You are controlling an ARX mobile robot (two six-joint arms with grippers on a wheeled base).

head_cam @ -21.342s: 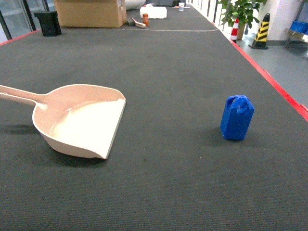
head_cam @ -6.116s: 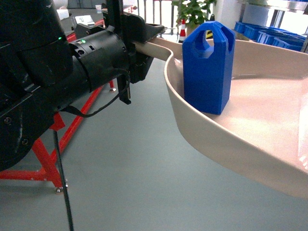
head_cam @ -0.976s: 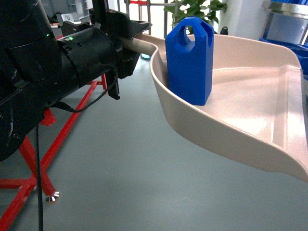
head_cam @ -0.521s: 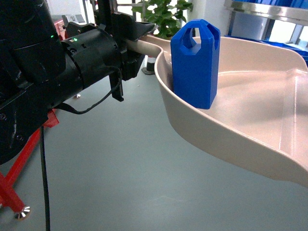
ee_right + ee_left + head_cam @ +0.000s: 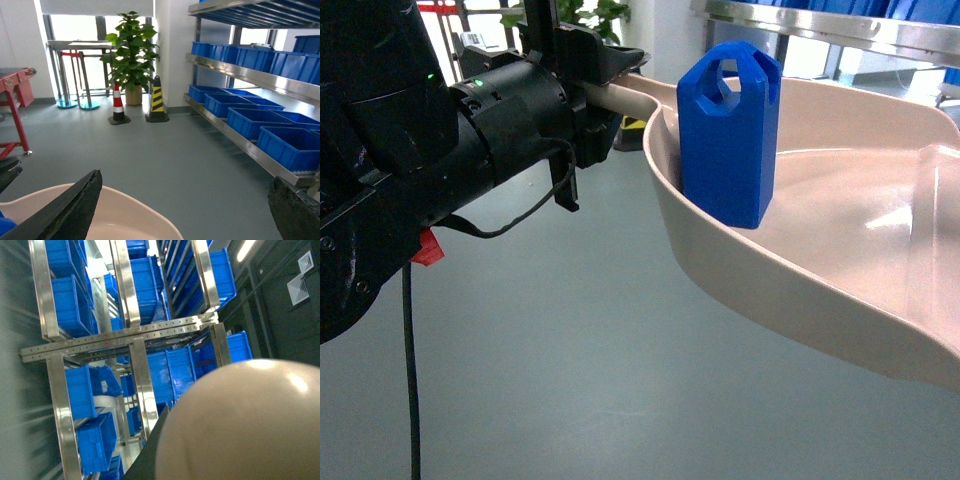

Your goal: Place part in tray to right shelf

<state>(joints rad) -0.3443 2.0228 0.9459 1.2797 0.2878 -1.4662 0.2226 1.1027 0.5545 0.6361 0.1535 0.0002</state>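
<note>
Carrying stage, by the look of it: the blue part (image 5: 728,132) stands upright inside the tray (image 5: 840,290), tucked against the curved back rim nearest the handle. The left gripper (image 5: 605,75) is clamped on the tray's handle (image 5: 630,97) and holds the whole scoop up over bare grey floor (image 5: 570,370), with the tray's flat open front pointing away from it. So the "part in tray" half looks done, and what's left is getting the load to the right shelf (image 5: 250,75).

From the right wrist camera you can see steel racking off ahead and to the right of that arm, with blue crates (image 5: 245,122) sitting in its lanes. The right gripper (image 5: 185,210) is spread wide and holds nothing, hanging just above the tray's rim.

My guess at the next bit: roll up to the rack and keep the scoop level or tipped slightly back toward the handle. That block is tall and loose, so any forward tilt could slide it straight out the open front. I'd pick a free lane before lowering the tray in.
</note>
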